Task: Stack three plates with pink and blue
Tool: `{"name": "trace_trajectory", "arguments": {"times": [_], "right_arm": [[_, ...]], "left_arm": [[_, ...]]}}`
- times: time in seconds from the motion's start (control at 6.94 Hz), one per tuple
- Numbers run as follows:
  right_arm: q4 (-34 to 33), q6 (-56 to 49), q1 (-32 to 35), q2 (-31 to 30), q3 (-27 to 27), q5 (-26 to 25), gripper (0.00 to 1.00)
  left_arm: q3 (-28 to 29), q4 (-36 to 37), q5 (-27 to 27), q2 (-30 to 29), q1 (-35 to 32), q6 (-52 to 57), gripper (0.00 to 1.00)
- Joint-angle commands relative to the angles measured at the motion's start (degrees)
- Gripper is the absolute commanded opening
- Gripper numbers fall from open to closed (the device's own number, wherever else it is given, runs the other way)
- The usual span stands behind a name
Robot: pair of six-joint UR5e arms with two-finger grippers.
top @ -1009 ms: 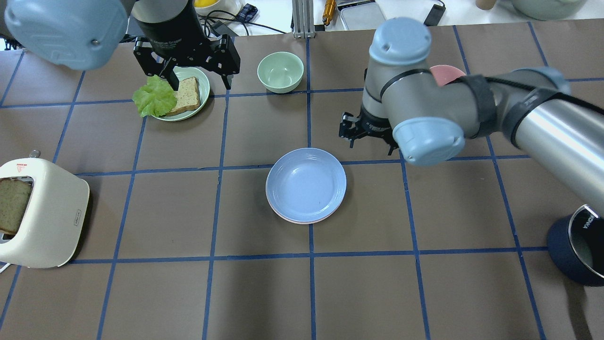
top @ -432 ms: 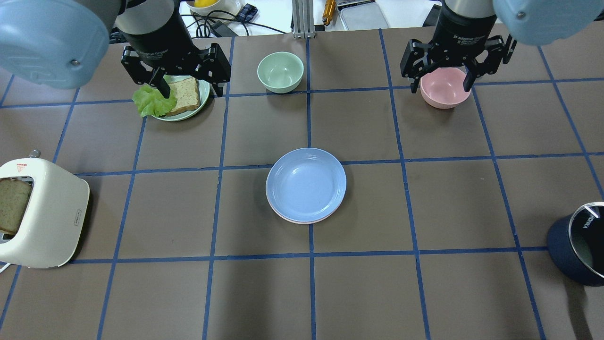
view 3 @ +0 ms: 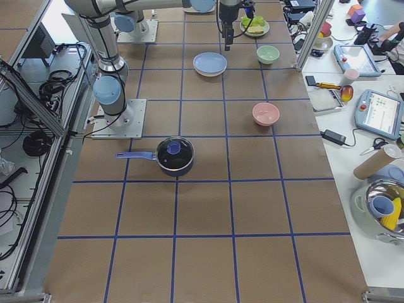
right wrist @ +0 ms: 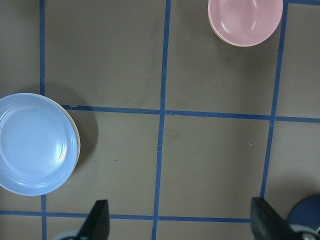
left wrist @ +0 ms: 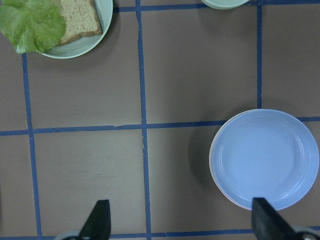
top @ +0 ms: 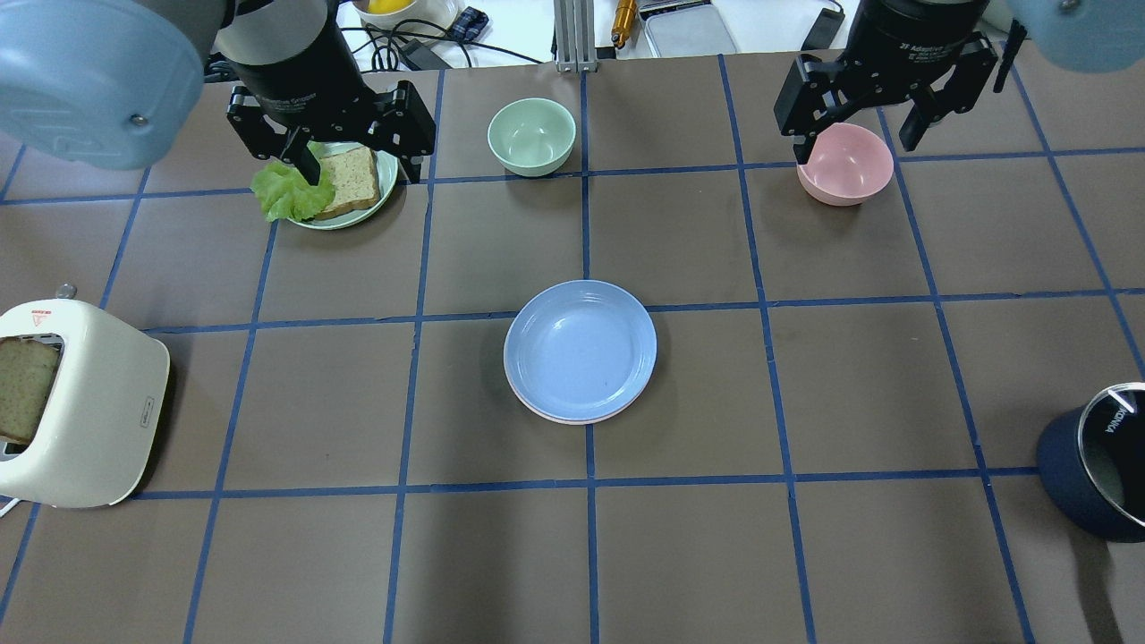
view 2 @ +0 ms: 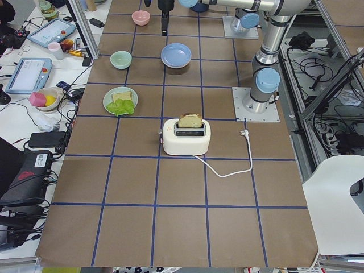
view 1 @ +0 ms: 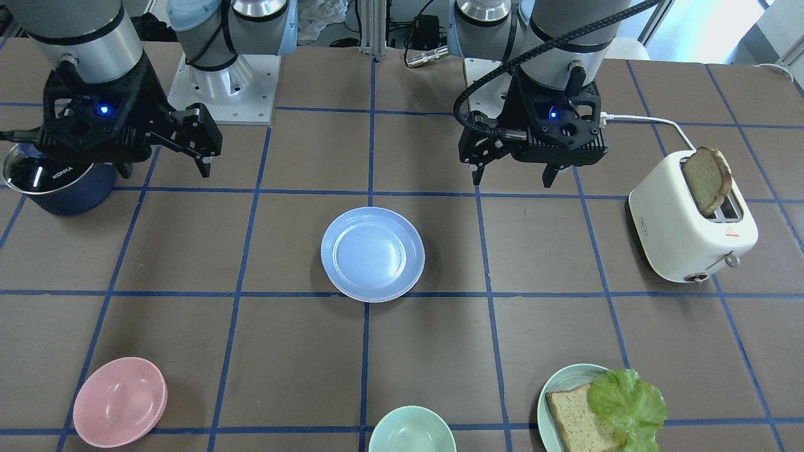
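The light blue plate [top: 580, 349] lies on top of a stack at the table's middle, also in the front view [view 1: 372, 253]. Under it only a thin pale pink rim [top: 572, 419] shows. A cream edge [right wrist: 76, 142] shows in the right wrist view. My left gripper [top: 358, 165] is open and empty, high over the bare table on the left, far from the stack. My right gripper [top: 854, 139] is open and empty, high over the bare table right of the stack. The wrist views show each gripper's fingertips [left wrist: 100, 222] [right wrist: 100, 222] spread wide, with the stack below and to the side.
A pink bowl [top: 845, 165] stands at the back right, a green bowl [top: 531, 134] at the back middle. A green plate [top: 386, 183] holds bread and lettuce at the back left. A white toaster [top: 85, 402] with bread is at the left edge, a dark blue pot [top: 1096, 474] at the right edge.
My right arm has mostly risen, staying over the table right of the stack. My left gripper has shifted slightly left. The stack has not moved.
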Motion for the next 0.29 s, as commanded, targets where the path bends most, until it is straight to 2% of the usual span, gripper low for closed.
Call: {"name": "trace_trajectory", "arguments": {"times": [0.0, 0.14], "right_arm": [[-0.55, 0.26, 0.1, 0.06, -0.12, 1.85, 1.0], [-0.29, 0.26, 0.09, -0.02, 0.06, 1.69, 1.0]], "left_arm": [[-0.01, 0.05, 0.34, 0.21, 0.01, 0.0, 1.0], [-0.01, 0.05, 0.34, 0.21, 0.61, 0.0, 1.0]]}}
